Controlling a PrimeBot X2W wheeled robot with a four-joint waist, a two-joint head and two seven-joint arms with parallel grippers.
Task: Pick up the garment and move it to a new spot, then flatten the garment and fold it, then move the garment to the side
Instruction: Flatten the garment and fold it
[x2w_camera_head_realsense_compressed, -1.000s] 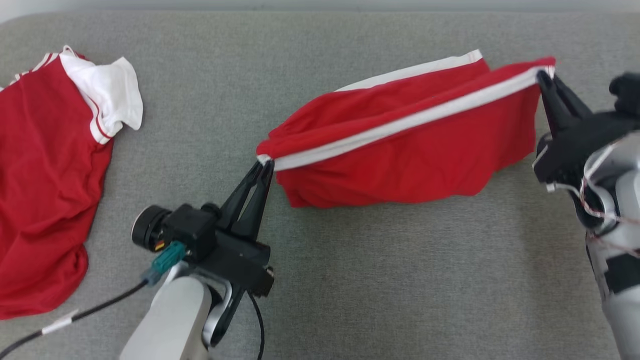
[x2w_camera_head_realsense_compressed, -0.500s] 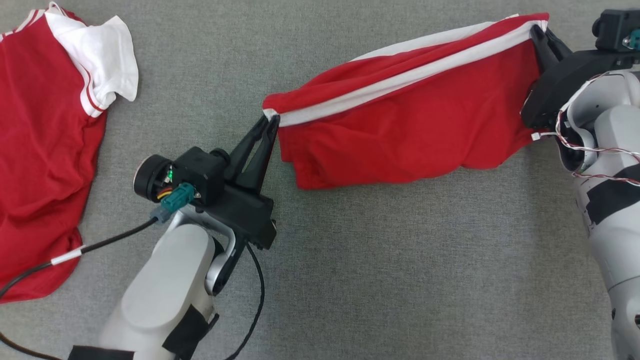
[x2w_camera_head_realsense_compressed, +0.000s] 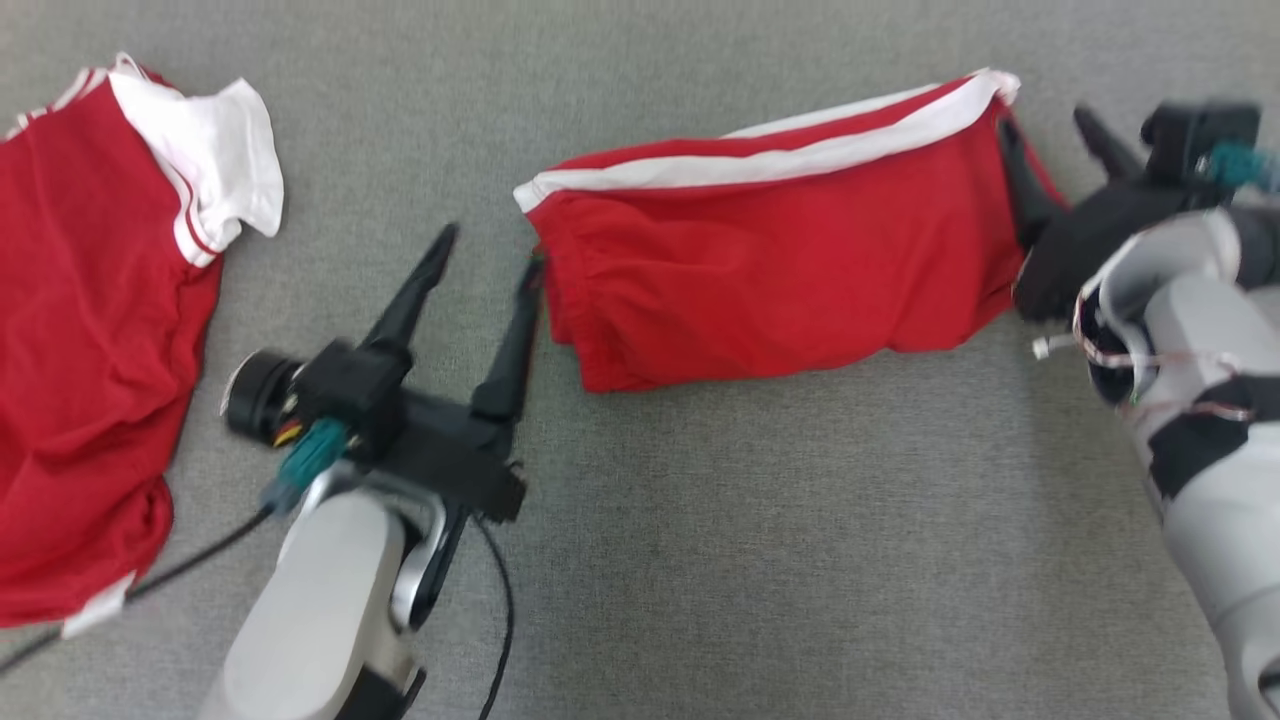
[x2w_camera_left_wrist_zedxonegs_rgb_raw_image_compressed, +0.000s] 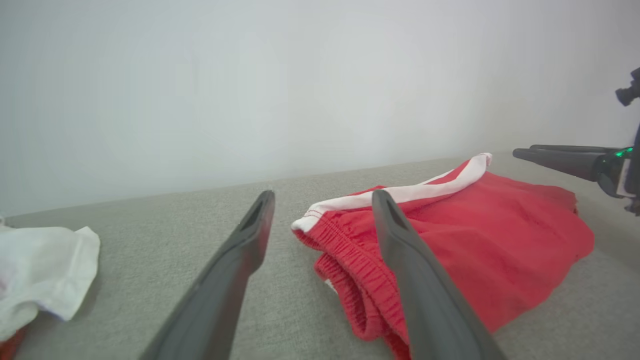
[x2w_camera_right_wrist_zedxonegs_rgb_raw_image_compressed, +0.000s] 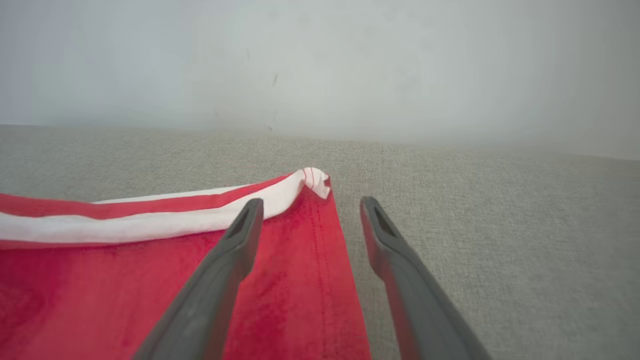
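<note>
The garment (x2w_camera_head_realsense_compressed: 780, 270) is a pair of red shorts with white side stripes, lying folded on the grey fabric surface. My left gripper (x2w_camera_head_realsense_compressed: 492, 247) stands open just left of the elastic waistband end, holding nothing. In the left wrist view the same gripper (x2w_camera_left_wrist_zedxonegs_rgb_raw_image_compressed: 324, 195) points at the waistband corner of the garment (x2w_camera_left_wrist_zedxonegs_rgb_raw_image_compressed: 500, 220). My right gripper (x2w_camera_head_realsense_compressed: 1043, 120) is open at the garment's right end, one finger over the red cloth, one past its edge. The right wrist view shows this gripper (x2w_camera_right_wrist_zedxonegs_rgb_raw_image_compressed: 311, 201) straddling the hem corner of the garment (x2w_camera_right_wrist_zedxonegs_rgb_raw_image_compressed: 100, 280).
A red shirt with white sleeves (x2w_camera_head_realsense_compressed: 90, 330) lies spread at the far left, its sleeve (x2w_camera_left_wrist_zedxonegs_rgb_raw_image_compressed: 45, 270) visible beside my left fingers. A black cable (x2w_camera_head_realsense_compressed: 150, 590) trails from the left arm. A pale wall rises behind the surface.
Both grippers have opened and let go of the garment's top corners. The garment has dropped from its stretched hold and now lies on the surface. The head camera has shifted too.
</note>
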